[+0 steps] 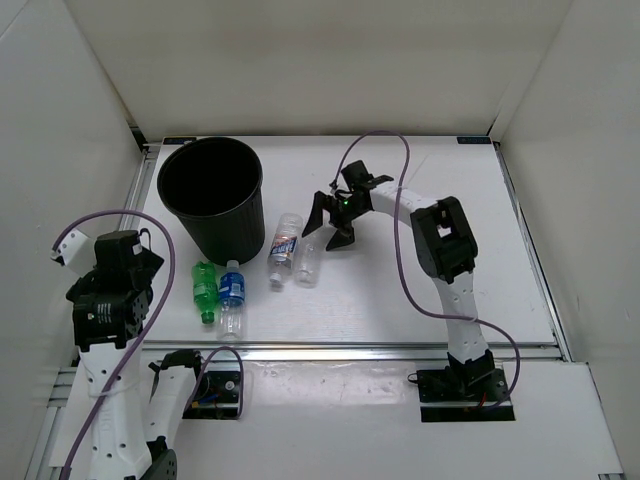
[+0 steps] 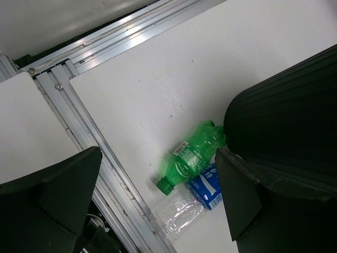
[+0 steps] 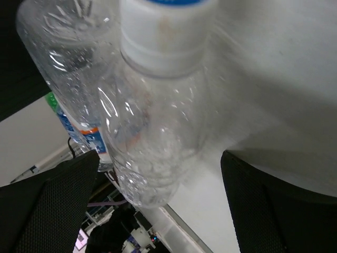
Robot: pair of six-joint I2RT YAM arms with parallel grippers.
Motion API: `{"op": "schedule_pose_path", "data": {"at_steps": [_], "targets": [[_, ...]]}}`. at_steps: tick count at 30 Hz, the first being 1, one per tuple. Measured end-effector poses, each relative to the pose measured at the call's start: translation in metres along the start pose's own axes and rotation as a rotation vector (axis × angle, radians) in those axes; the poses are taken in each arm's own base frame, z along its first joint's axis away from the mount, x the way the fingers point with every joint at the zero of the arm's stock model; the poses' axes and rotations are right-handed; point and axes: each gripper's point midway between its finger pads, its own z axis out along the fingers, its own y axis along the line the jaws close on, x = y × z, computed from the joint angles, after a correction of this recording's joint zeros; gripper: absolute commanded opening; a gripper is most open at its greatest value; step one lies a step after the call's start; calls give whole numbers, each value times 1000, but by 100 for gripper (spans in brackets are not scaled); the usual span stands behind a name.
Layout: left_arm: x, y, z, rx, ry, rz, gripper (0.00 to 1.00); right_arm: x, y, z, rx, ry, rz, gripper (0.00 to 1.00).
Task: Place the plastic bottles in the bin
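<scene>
The black bin [image 1: 212,195] stands at the back left of the table. A green bottle [image 1: 205,290] and a blue-labelled clear bottle [image 1: 232,297] lie side by side in front of it. To their right lie a white-blue labelled bottle [image 1: 284,248] and a plain clear bottle [image 1: 308,262]. My right gripper [image 1: 330,225] hangs open just beyond the plain bottle [image 3: 152,137], which fills the gap ahead of its fingers [image 3: 58,205] untouched. My left gripper [image 2: 158,153] is open and empty, raised near the table's left edge. It looks down on the green bottle [image 2: 192,158] and the bin [image 2: 284,121].
An aluminium rail [image 1: 350,350] runs along the table's near edge, close to the blue-labelled bottle [image 2: 208,190]. White walls close in the table at the left, back and right. A purple cable [image 1: 400,200] loops over the right arm.
</scene>
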Motion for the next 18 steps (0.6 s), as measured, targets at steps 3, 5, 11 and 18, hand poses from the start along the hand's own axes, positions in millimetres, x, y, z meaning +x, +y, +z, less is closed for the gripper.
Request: {"op": "schedule_pose_path", "data": {"at_steps": [3, 5, 11, 18], "targets": [[-1, 1, -2, -1, 1, -3, 100, -4, 6, 7, -33, 16, 9, 92], [-2, 2, -4, -1, 1, -3, 100, -7, 7, 10, -48, 20, 12, 80], [-2, 3, -6, -5, 0, -4, 100, 2, 0, 12, -50, 35, 43, 45], [4, 10, 1, -41, -7, -23, 100, 21, -1, -42, 25, -27, 38, 34]]}}
